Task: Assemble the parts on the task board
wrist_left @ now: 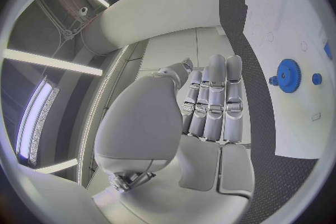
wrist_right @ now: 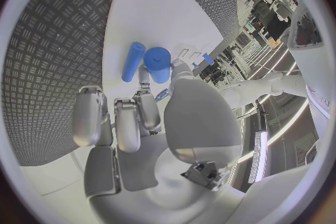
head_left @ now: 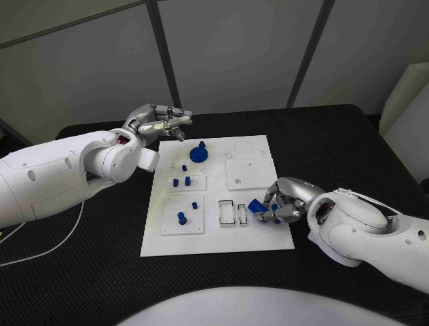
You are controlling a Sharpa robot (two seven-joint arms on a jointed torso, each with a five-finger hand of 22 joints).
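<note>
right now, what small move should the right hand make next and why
Probably carry the blue part it pinches a little toward the robot's left and line it up over the rectangular slots. The right hand sits at the task board edge, just beside them. A blue cylinder lies loose nearby. The left hand holds nothing.
</note>
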